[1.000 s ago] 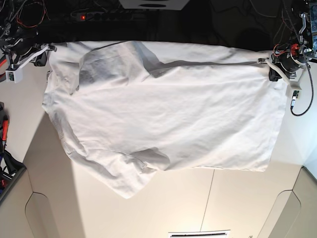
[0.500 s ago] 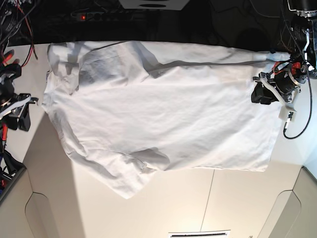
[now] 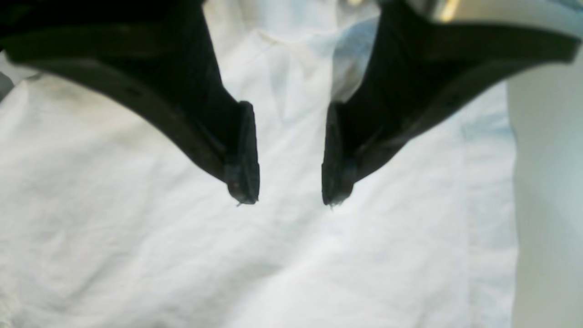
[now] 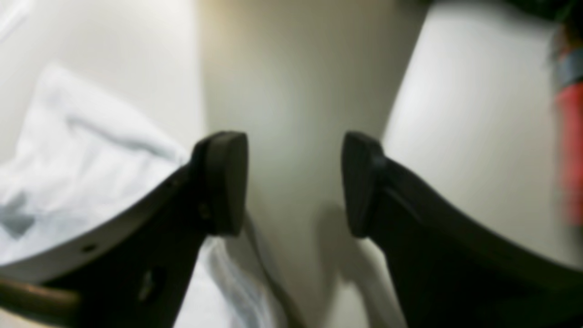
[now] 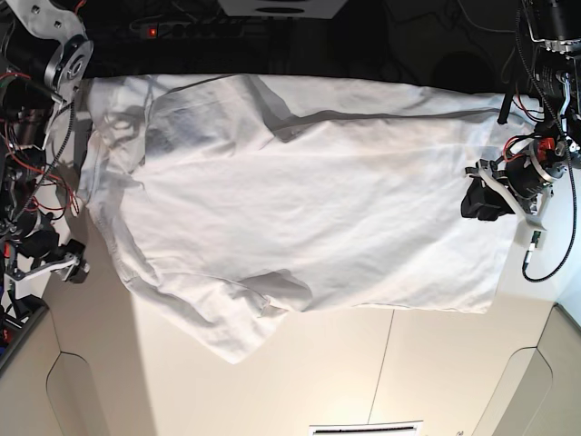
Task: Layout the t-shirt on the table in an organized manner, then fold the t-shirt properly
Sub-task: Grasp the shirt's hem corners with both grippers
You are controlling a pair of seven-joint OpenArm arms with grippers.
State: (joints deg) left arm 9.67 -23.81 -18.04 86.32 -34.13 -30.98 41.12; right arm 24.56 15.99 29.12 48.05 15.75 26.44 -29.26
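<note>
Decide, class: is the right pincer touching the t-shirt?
Apart. The right wrist view shows the open right pincer over bare table, the t-shirt off to one side.

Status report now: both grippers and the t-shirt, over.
Left gripper open above t-shirt. Right gripper open, off the shirt's edge. T-shirt spread on table, wrinkled, unfolded.

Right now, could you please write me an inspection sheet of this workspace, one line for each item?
Surface: the table is white, with a thin dark seam; bare in front of the shirt.
Job's things: the t-shirt lies spread but wrinkled, one sleeve folded and pointing to the front.
Clutter: nothing seen on the table.
Grippers: the left gripper is open, empty, over the cloth near the shirt's edge; the right gripper is open, empty, beside the shirt over bare table.
Cables: red and black wires hang on the arm at the view's left; a black cable loops at the right.
Surroundings: dark background with a red light.
</note>
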